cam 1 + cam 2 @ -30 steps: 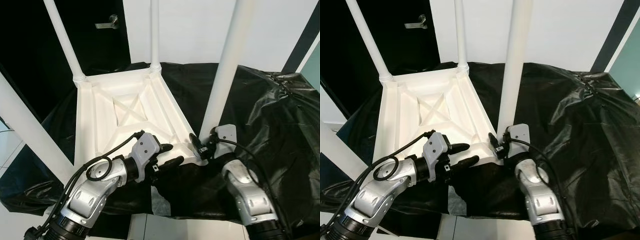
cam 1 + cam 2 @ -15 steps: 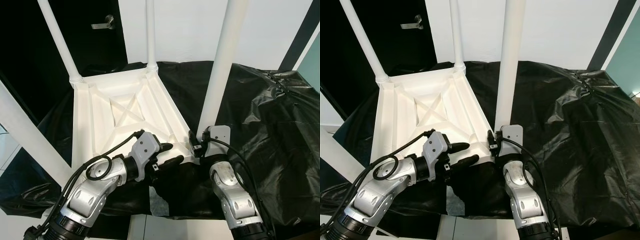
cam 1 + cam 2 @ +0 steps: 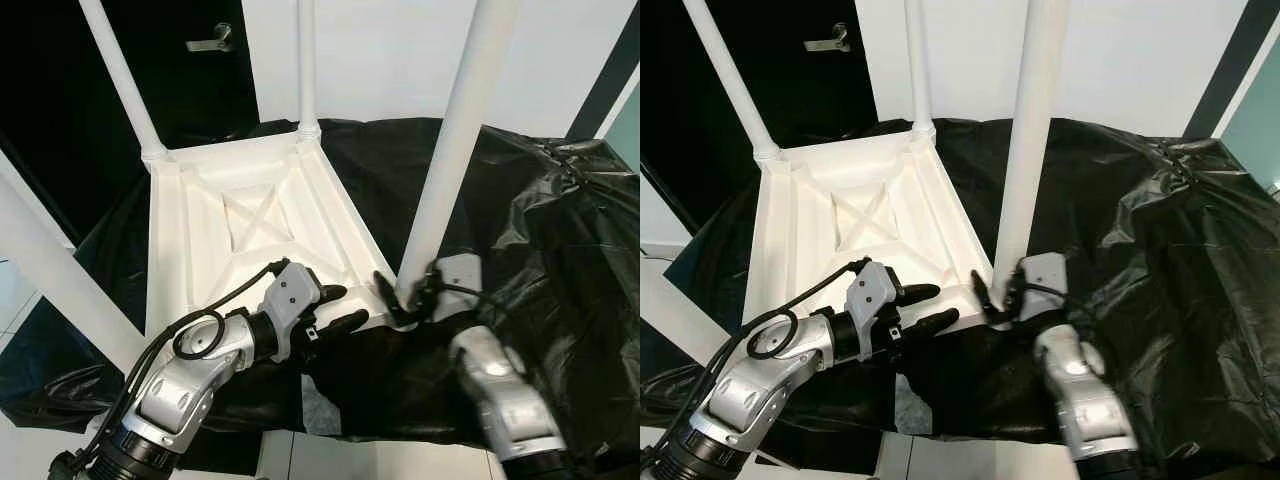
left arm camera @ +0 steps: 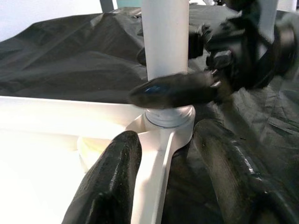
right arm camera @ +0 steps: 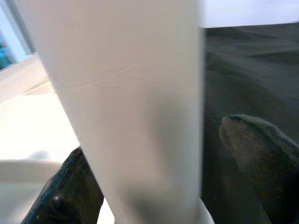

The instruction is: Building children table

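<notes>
We are seating the last leg in the upturned children's table

The right end effector [image 3: 1002, 296] has its fingers open around the near-right leg [image 3: 1028, 150] just above its socket, about 5 o'clock on the white table frame [image 3: 790, 230]; the left end effector [image 3: 930, 307], fingers spread, hovers over the frame's near rim. Next, we judge, twist the leg tight.

Probably a room in a home or studio: behind the black plastic sheet [image 3: 530, 230] stand a plain white wall [image 3: 380, 50] and a dark door with lever handle [image 3: 213, 42].
</notes>
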`<state>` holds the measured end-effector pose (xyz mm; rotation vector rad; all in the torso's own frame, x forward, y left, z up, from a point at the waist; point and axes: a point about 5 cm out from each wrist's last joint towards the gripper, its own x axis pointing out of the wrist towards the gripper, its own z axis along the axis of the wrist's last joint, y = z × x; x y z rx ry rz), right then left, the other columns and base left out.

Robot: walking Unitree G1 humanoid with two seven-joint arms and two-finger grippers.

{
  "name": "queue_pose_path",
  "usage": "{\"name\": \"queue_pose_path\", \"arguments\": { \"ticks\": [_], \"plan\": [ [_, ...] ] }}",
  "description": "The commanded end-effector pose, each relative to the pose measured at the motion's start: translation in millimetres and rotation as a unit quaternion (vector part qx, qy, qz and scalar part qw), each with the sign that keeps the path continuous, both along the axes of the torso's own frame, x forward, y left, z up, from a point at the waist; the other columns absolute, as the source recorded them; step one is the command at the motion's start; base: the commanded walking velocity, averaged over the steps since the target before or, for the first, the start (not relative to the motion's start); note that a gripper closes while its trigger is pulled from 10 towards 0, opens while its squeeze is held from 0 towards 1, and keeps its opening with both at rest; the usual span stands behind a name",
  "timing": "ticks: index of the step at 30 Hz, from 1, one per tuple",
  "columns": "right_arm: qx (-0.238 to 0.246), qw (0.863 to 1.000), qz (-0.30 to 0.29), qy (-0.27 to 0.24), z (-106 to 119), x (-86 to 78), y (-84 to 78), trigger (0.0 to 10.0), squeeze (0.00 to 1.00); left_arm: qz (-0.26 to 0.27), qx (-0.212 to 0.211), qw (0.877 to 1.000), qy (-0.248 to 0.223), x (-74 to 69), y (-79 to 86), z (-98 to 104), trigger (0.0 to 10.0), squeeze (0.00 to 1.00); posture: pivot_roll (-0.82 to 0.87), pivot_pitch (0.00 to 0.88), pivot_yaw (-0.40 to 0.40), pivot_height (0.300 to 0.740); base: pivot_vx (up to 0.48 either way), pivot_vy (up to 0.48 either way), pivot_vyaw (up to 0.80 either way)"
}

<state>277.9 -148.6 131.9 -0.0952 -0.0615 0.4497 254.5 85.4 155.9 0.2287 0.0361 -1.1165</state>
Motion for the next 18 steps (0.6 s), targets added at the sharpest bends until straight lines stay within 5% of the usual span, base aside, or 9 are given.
{"name": "queue_pose_path", "arguments": {
  "ticks": [1, 4, 11, 12, 18],
  "plan": [
    [0.006, 0.999, 0.047, 0.006, 0.0, 2.4, 0.1, 10.0, 0.0, -0.022, 0.002, 1.0, 0.002, -1.3, -0.5, 2.1, 10.0, 0.0, 0.05, 0.0, 0.0, 0.74, 0.0, 0.0, 0.0],
    [-0.015, 0.994, 0.109, 0.016, 0.1, 11.0, 1.9, 10.0, 0.0, -0.02, 0.002, 1.0, 0.001, -1.2, -0.2, 2.3, 10.0, 0.0, 0.05, 0.0, -0.006, 0.74, 0.0, 0.0, 0.0],
    [-0.036, 0.988, 0.148, 0.022, 0.3, 21.0, 8.9, 10.0, 0.0, -0.017, 0.001, 1.0, -0.001, -0.7, 0.7, 3.0, 10.0, 0.0, 0.06, 0.0, -0.013, 0.74, 0.0, 0.0, 0.0],
    [-0.053, 0.98, 0.189, 0.028, -1.5, 28.2, 16.1, 0.0, 0.0, -0.014, 0.001, 1.0, -0.003, -0.5, 1.8, 3.1, 10.0, 0.0, 0.08, 0.0, -0.026, 0.74, 0.0, 0.0, 0.0],
    [-0.063, 0.973, 0.218, 0.035, -4.3, 30.1, 18.2, 0.0, 0.0, -0.007, 0.001, 1.0, -0.003, -1.7, 4.6, 2.2, 10.0, 0.0, 0.08, 0.0, -0.039, 0.74, 0.0, 0.0, 0.0]
  ]
}}
